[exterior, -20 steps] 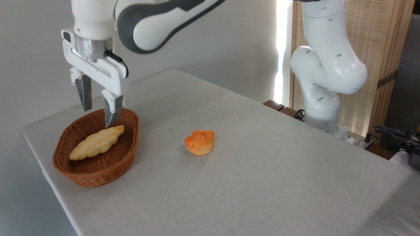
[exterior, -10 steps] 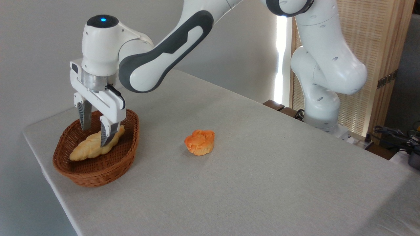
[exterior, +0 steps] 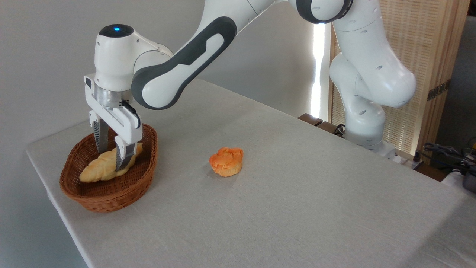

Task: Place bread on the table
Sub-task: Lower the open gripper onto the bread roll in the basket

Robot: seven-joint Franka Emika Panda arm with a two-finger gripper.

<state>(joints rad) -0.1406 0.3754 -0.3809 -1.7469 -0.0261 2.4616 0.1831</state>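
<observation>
The bread [exterior: 93, 172], a pale-golden braided loaf, lies slantwise inside a brown wicker basket [exterior: 111, 199] at the left end of the table [exterior: 305, 193]. My gripper [exterior: 111, 160] is lowered into the basket and stands open. One finger is behind the loaf and the other in front of its right half, so the loaf sits between them. The front finger [exterior: 124, 156] hides part of the loaf. I cannot tell whether the pads touch it.
A small orange muffin [exterior: 226, 161] sits on the grey cloth to the right of the basket. The arm's white base [exterior: 366, 123] stands at the table's far right edge, with cables [exterior: 446, 152] beyond it. The table's left edge runs just past the basket.
The gripper has come down from above the basket until its fingers straddle the loaf, and the gap between them has not changed. The loaf has not moved.
</observation>
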